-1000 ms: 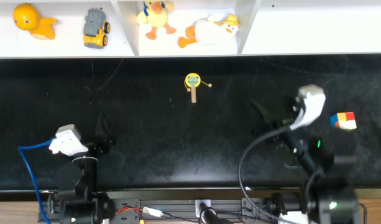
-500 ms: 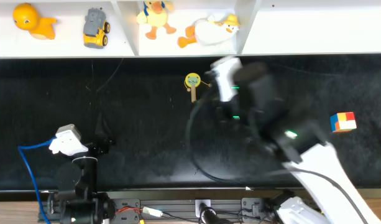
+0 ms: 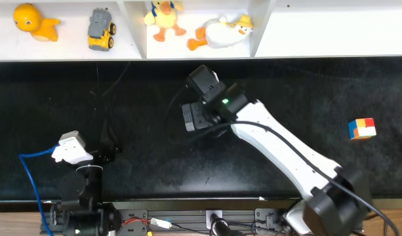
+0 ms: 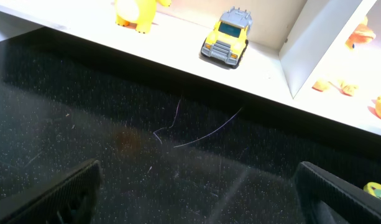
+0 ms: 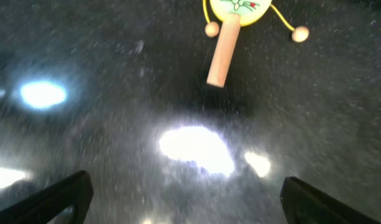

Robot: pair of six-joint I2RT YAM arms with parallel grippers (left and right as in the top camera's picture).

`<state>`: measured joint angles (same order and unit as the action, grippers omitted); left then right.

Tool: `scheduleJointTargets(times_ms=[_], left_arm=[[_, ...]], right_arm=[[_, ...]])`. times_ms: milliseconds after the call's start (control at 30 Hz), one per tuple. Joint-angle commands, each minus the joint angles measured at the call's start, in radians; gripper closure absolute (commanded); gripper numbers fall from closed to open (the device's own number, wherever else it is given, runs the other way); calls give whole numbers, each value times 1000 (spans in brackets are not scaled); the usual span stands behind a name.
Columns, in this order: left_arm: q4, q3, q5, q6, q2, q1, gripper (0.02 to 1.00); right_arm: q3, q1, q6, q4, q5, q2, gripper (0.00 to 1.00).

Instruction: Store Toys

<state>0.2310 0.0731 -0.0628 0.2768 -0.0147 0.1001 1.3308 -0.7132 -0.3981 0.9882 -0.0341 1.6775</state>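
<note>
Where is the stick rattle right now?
In the right wrist view the stick rattle lies flat on the black table, just ahead of the open right gripper, mid-table in front of the white shelf.

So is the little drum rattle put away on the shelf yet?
Not yet, it's out. The drum rattle lies flat on the black table, near the right gripper, not on the white shelf.

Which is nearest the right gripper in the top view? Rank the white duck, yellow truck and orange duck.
From the right gripper:
1. white duck, middle bay of the shelf.
2. yellow truck, left bay.
3. orange duck, far left.
</note>
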Motion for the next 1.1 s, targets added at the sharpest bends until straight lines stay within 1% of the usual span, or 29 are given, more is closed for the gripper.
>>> scheduleJointTargets(times_ms=[33, 133, 433, 567, 767, 967, 1100], left_arm=[[-5, -4, 10, -23, 12, 5, 20], [-5, -4, 10, -23, 12, 5, 20], [-5, -4, 10, -23, 12, 5, 20], [-5, -4, 10, -23, 12, 5, 20], [-5, -4, 10, -23, 12, 5, 20], [-5, -4, 10, -23, 12, 5, 20], [-5, -4, 10, -23, 12, 5, 20]], right_arm=[[26, 13, -105, -32, -15, 66, 9], [26, 25, -123, -45, -16, 117, 18], [26, 74, -113, -115, -18, 225, 16], [26, 80, -69, -179, -11, 232, 18], [26, 81, 59, -269, 0, 232, 20], [26, 86, 65, -285, 0, 232, 77], [26, 86, 66, -286, -7, 245, 71]])
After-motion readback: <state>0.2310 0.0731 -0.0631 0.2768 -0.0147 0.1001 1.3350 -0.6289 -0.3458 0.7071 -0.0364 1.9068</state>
